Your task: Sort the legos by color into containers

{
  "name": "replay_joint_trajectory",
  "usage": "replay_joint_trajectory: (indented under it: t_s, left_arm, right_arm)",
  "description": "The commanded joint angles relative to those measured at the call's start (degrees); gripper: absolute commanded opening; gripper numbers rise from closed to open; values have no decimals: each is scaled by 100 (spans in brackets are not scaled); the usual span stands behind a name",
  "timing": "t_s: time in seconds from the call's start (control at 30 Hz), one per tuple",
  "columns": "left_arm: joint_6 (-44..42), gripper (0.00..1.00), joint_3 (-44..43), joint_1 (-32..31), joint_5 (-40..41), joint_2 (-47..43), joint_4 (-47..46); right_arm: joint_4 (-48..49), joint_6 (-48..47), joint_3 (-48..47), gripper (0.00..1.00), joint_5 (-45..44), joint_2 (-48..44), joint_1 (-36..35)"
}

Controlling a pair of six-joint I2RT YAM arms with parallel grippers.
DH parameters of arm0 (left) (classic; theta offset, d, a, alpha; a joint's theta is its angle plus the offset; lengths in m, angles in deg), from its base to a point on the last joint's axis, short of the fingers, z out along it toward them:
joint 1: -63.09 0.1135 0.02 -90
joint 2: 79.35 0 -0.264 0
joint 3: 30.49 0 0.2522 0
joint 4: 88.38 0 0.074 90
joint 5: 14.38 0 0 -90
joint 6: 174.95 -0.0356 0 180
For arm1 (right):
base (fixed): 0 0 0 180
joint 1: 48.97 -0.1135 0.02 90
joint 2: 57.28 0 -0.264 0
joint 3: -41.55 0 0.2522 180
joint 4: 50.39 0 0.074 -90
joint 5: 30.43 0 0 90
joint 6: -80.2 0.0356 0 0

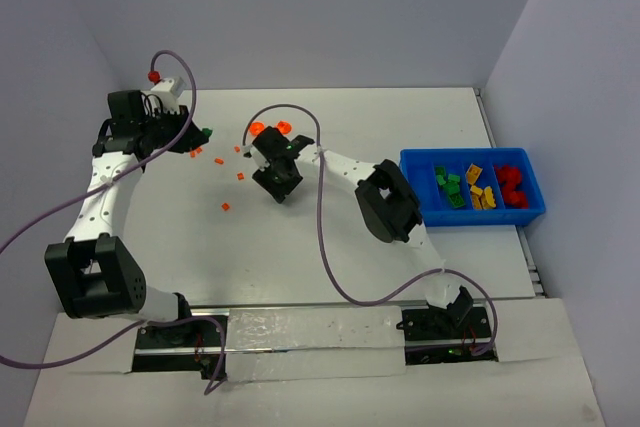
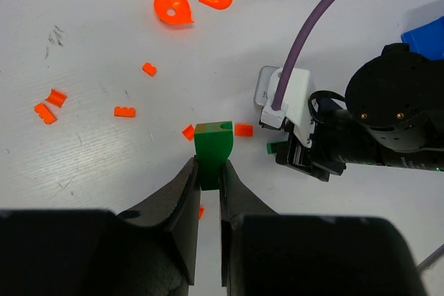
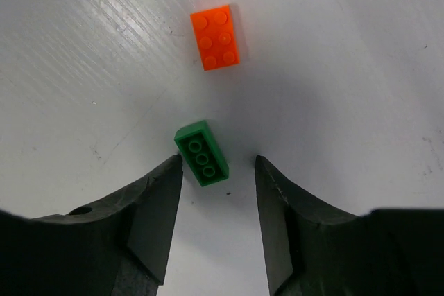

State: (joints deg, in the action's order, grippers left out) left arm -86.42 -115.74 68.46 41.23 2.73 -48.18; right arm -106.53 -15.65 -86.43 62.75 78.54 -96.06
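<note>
Our right hand (image 3: 218, 166) is open around a small green brick (image 3: 201, 152) lying upside down on the table (image 3: 333, 67). Its long side runs from 11 to 5 o'clock, with an orange brick (image 3: 215, 37) at its 12. Our left hand (image 2: 208, 171) pinches a green block (image 2: 212, 145) that points to 12 o'clock. The blue bin (image 1: 480, 215) at the table's 3 o'clock holds green bricks (image 1: 447, 187), then yellow ones (image 1: 480, 192), then red ones (image 1: 512, 187), going toward 3 o'clock.
</note>
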Motion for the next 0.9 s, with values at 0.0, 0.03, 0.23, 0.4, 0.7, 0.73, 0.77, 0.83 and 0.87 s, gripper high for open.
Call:
replay_joint_trajectory:
  t_s: [0.0,0.03,0.23,0.4,0.7,0.73,0.77,0.83,0.87]
  left_arm:
    - [94,0,-157,26,-132,-208,18]
    - [94,0,-149,26,-130,-217,13]
    - [315,0,-167,33,-158,-235,-43]
    - [402,0,-325,-52,-247,-136,-75]
    - [349,0,-611,-1535,338,165,-129]
    - [349,0,-629,-1670,394,208,-146]
    - [349,0,-661,-1853,454,274,-160]
    - [354,0,-720,-2027,502,399,-174]
    - [358,0,-777,-2149,525,469,-174]
  right_arm:
    - [-24,4,-190,51,208,147,-17]
    - [-4,12,-132,49,259,140,-19]
    - [105,6,189,26,390,-18,-28]
    - [477,73,1273,2,760,-1242,86]
    - [292,10,3194,0,1450,-4451,1836]
    - [210,-59,3309,0,1424,-4664,2072]
    - [55,-183,3436,0,1422,-4909,2439]
    - [-119,-436,3637,0,1388,-5141,3122]
    - [-238,-584,3734,0,1355,-5299,3477]
